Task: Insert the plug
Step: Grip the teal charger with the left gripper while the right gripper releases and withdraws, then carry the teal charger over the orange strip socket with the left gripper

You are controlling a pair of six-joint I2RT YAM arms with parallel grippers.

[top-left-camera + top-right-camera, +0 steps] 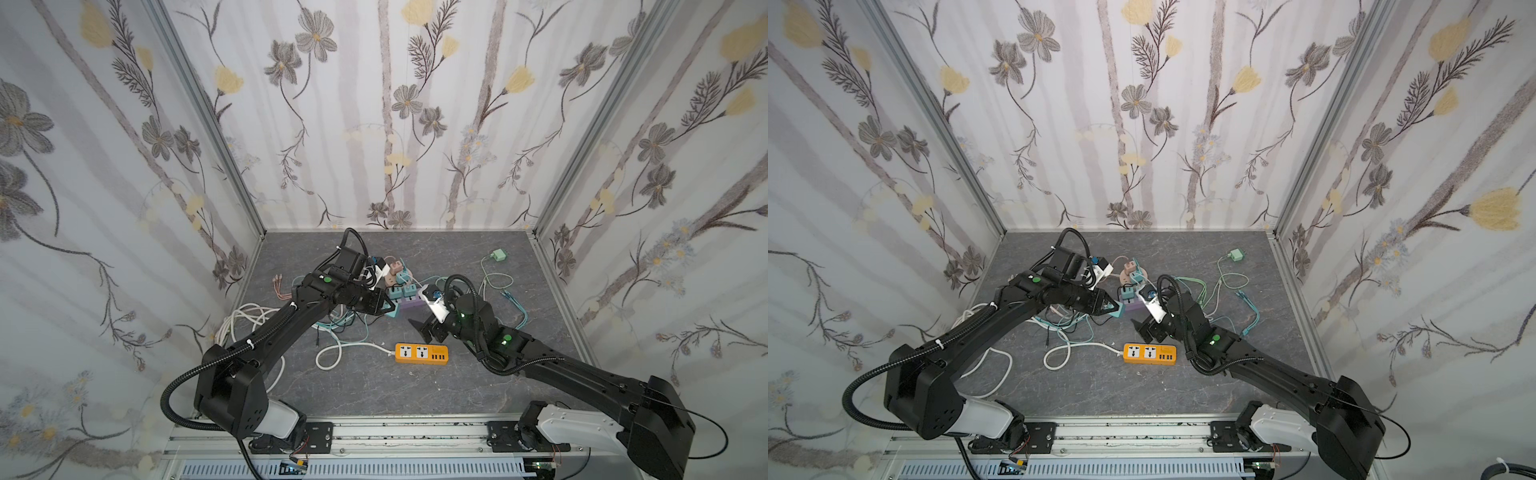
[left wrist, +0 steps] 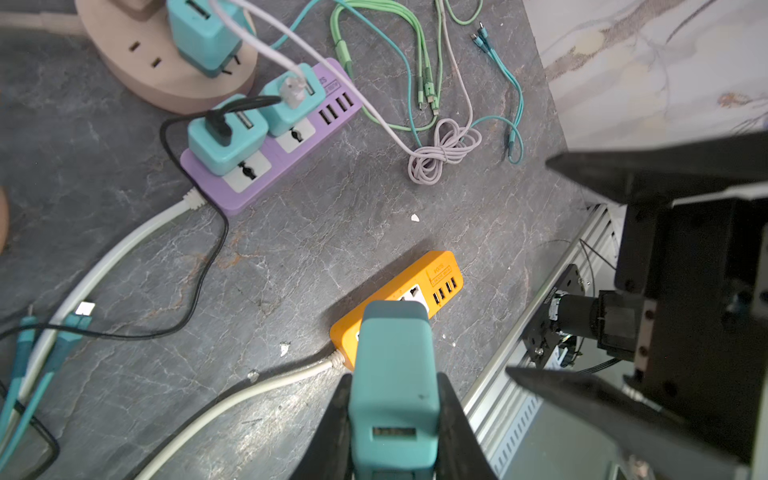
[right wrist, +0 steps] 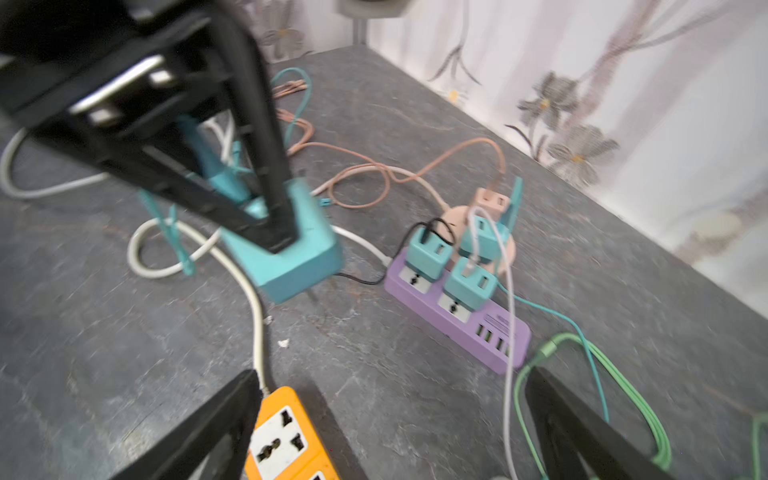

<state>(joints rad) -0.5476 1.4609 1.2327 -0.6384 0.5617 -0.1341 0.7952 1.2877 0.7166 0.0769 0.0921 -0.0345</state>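
plug [image 2: 395,340] | gripped in left claw [image 2: 394,378] | apart from orange strip [image 1: 421,353]

I can read no text for certain on my rig's bench. The left wrist view shows small print on top of the purple power strip [image 2: 332,112] and a raised label on the orange power strip [image 2: 442,272]. Both are too small to make out.
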